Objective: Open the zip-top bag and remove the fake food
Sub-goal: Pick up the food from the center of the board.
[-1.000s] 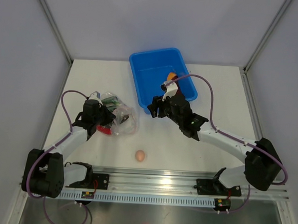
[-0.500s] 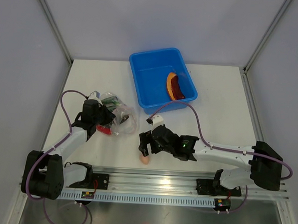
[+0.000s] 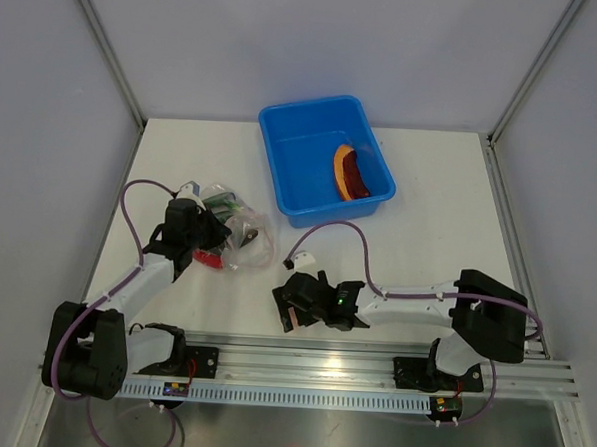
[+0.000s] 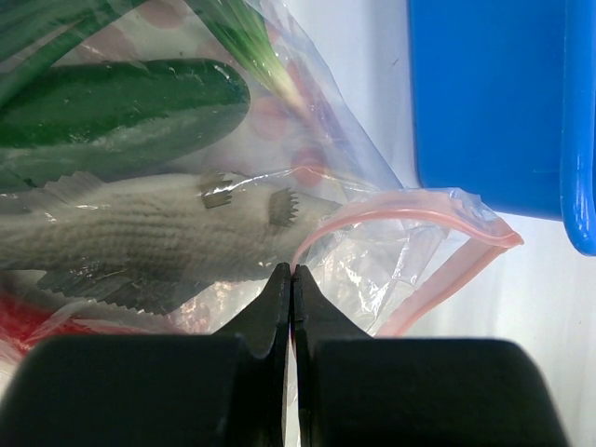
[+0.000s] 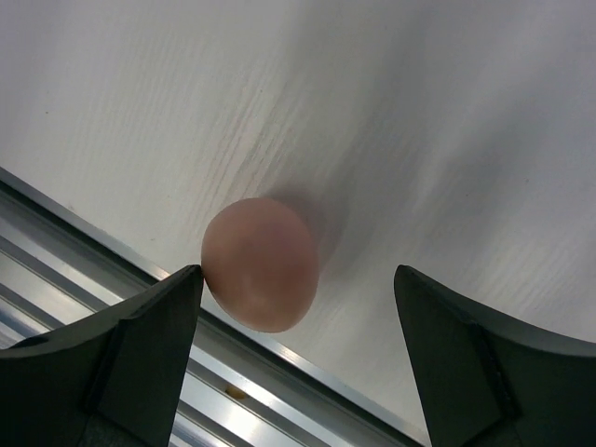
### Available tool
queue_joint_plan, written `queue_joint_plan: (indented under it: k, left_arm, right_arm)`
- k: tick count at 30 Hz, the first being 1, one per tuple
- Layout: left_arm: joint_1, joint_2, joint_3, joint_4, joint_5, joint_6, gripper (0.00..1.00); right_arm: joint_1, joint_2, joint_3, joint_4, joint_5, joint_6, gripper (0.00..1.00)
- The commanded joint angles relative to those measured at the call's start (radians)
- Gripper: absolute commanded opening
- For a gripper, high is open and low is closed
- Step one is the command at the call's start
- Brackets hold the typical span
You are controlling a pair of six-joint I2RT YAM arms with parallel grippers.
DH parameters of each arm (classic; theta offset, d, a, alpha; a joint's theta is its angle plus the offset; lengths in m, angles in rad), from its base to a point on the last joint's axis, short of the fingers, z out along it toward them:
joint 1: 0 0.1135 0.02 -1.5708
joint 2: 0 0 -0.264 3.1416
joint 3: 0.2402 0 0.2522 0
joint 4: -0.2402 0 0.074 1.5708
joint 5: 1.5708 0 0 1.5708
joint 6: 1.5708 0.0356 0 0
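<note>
Enclosure: I see plain pale grey walls (image 3: 318, 34) with metal corner posts (image 3: 103, 43) | surface: white table (image 3: 429, 210) | near edge: aluminium rail (image 3: 301, 359) | light: even, soft shadows

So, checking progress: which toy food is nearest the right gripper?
The pink egg, alone on the table between the right gripper's open fingers, unlike the bagged fish.

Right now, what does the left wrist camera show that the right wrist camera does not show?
Only the left wrist view: the left gripper shut on the pink zip strip of the zip-top bag, a grey fish and a dark green piece inside the bag, and the blue tub behind it.
Only the right wrist view: the pale pink egg lying on the table between the open fingers of the right gripper, beside the metal rail.
Both share: the white table surface.
</note>
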Motion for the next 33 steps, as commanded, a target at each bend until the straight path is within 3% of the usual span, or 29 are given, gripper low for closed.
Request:
queue_joint_plan:
  k: [1,7,13,15,21,33]
  left_arm:
    - [0.005,-0.03,0.011,0.017,-0.005,0.016,0.0]
    - [0.005,-0.032,0.011,0.02,-0.003,0.015,0.0]
    - [0.005,-0.036,0.011,0.017,-0.002,0.016,0.0]
    - [0.005,-0.038,0.011,0.015,-0.005,0.016,0.0]
    - [0.005,-0.041,0.011,0.019,0.0,0.015,0.0]
    - [0.005,-0.041,0.011,0.017,-0.002,0.015,0.0]
  right_arm:
    - [0.028,0.042,0.054,0.002,0.033,0.024,0.91]
    - [0.048,0.093,0.093,0.008,0.036,0.0,0.84]
    - [0.05,0.113,0.122,-0.003,0.027,-0.011,0.68]
    - [0.05,0.116,0.123,-0.006,0.019,-0.013,0.58]
    - [0.05,0.116,0.128,-0.018,0.014,-0.013,0.51]
    - [0.047,0.071,0.248,-0.111,0.076,-0.096,0.5]
